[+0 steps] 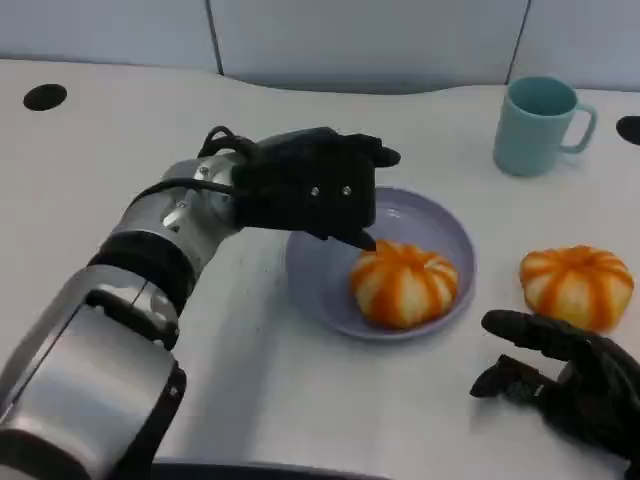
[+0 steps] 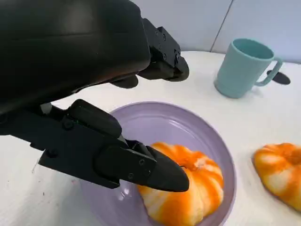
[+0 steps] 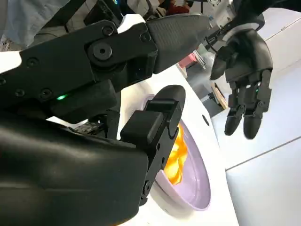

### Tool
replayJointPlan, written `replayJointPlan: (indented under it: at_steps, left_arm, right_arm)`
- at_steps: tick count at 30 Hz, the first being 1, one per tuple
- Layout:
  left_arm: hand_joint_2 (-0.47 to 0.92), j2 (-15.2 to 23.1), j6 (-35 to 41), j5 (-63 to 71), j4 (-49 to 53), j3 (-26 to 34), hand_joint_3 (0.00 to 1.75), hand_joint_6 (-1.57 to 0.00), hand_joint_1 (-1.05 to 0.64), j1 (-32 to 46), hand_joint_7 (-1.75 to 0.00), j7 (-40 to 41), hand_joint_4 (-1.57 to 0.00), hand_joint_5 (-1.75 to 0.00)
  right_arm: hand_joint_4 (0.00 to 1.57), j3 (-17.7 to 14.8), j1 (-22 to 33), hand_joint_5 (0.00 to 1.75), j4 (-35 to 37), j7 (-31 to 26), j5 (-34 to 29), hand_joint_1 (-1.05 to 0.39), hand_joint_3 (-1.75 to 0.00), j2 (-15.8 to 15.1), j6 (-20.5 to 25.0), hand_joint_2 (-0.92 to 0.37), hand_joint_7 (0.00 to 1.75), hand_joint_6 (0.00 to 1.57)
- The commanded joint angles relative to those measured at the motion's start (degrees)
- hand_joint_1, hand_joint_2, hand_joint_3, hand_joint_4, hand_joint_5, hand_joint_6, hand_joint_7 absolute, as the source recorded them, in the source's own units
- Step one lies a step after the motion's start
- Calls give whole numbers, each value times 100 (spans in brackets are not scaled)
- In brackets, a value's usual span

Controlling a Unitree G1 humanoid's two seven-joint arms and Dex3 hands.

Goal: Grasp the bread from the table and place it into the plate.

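Observation:
An orange-and-white striped bread bun (image 1: 403,283) lies in the lavender plate (image 1: 420,215). My left hand (image 1: 310,185) hovers over the plate's left rim with its fingers apart and nothing in them. One fingertip hangs just above the bun. The left wrist view shows that hand (image 2: 94,80) over the bun (image 2: 188,197) and the plate (image 2: 155,122). A second bun (image 1: 577,285) sits on the table right of the plate. My right hand (image 1: 565,375) rests low in front of it, fingers spread and empty. In the right wrist view the right hand (image 3: 94,117) points toward the plate (image 3: 200,183) and the left hand (image 3: 247,70).
A teal mug (image 1: 540,125) stands at the back right, behind the second bun. Two dark round holes mark the white table, one at the far left (image 1: 44,96) and one at the right edge (image 1: 630,128). The table's front edge lies close below my right hand.

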Motion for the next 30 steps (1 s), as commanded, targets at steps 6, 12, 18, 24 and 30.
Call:
replayJointPlan:
  at_steps: [6,12,18,24,30]
  left_arm:
    - [92,410,-516,-565,-243,531,14,-30,-82,363,-6,-355,-8,-59]
    - [92,525,-817,-1099,-375,1004,12,-34,-73,671,-6,-600,-12,-59]
    - [92,553,-1004,-1814,-605,1537,21,-34,-68,1088,-4,-1048,-13,-60]
    - [92,457,-869,-2637,-787,2097,23,-35,-68,1461,-4,-1740,-15,-58]
    - [92,396,-605,-3131,-1007,2435,24,-37,-69,1748,-4,-2114,-17,-57]
  right_arm:
    - [50,-30,53,118,136,32,-14,-39,-14,-89,13,-92,1,90]
    - [50,-21,59,119,127,-13,-43,-39,-14,-91,-21,-92,2,91]
    - [50,-15,64,120,105,-27,-42,-38,-14,-105,32,-92,2,91]
    - [49,-43,30,120,189,59,-4,-38,-14,-110,18,-92,2,90]
    - [49,-51,15,121,208,62,-18,-40,-12,-109,33,-92,2,91]
